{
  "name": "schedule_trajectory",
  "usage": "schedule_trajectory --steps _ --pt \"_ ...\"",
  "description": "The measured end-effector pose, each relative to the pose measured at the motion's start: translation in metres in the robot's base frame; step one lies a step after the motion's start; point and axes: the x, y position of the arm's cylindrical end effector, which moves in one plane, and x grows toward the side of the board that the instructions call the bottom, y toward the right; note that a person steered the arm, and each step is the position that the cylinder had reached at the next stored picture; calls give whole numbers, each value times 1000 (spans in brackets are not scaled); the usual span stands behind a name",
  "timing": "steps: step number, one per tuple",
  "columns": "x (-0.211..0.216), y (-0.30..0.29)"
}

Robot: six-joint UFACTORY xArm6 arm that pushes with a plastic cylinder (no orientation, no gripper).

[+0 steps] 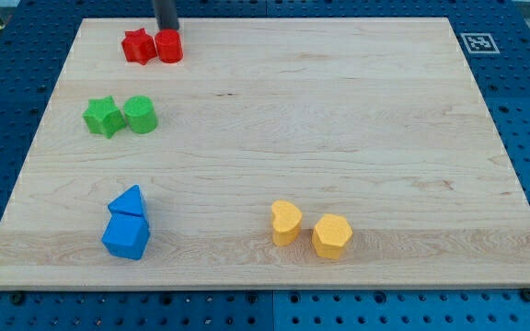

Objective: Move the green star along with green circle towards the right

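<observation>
The green star (103, 117) lies at the left of the wooden board (339, 119), touching the green circle (141, 115) on its right. My tip (167, 30) is at the view's top, right behind the red circle (169, 46), well above the green pair. The rod comes down from the top edge of the view.
A red star (137, 46) touches the red circle's left side. Two blue blocks (127, 225) sit together at the lower left. A yellow heart (285, 222) and a yellow hexagon (331, 236) sit at the bottom centre. A marker tag (478, 42) is at the top right corner.
</observation>
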Motion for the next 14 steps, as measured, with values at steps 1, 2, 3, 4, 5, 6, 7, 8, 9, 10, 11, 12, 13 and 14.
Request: schedule_trajectory --steps 1,2,3,4,5,6,7,8,9,10,11,12,13,14 --pt "21 39" --pt "60 95" --pt "93 111" --pt "114 70" --pt "124 14" --pt "137 -47" --pt "151 -97" --pt "190 -131" --pt "215 -119" --pt "213 -80" --pt "205 -40" --pt "198 -5" --pt "185 30" --pt "170 67"
